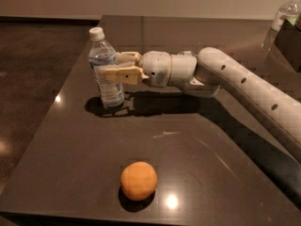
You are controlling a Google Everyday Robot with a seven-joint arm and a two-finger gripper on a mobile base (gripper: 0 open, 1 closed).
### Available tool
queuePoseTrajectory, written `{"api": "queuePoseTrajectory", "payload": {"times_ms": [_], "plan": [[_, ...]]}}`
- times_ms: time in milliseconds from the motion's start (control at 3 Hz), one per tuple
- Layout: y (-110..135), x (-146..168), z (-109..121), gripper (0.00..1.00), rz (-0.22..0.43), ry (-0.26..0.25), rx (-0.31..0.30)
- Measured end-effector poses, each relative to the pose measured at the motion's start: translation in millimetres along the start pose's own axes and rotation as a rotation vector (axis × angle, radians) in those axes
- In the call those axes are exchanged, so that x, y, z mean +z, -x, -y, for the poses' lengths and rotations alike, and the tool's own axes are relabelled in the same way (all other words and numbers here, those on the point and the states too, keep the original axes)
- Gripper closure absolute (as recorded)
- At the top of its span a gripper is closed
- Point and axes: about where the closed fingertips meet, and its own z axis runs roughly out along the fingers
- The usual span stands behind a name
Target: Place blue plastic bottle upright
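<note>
The blue plastic bottle (107,74), clear with a white cap and a pale label, stands nearly upright on the dark table (197,140) at the back left, its base on the surface. My gripper (115,67) reaches in from the right at the bottle's mid-height. One tan finger crosses the front of the bottle and the other lies behind it, opening around the bottle. The white arm (244,88) stretches away to the right edge.
An orange (138,181) lies near the table's front edge. Another clear bottle (284,15) and a dark box (289,44) stand at the far right back. The table's left edge runs close to the bottle at the gripper.
</note>
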Motion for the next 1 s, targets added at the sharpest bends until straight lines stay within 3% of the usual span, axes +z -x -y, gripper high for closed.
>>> {"api": "queuePoseTrajectory", "payload": {"times_ms": [333,667,1000], "plan": [[-1.1,-0.7,0.1,0.39,0.009,-0.025,-0.025],[-0.1,4.1,-2.2,0.0,0.009,-0.018,-0.029],[-0.1,4.1,-2.2,0.0,0.009,-0.018,-0.029]]}}
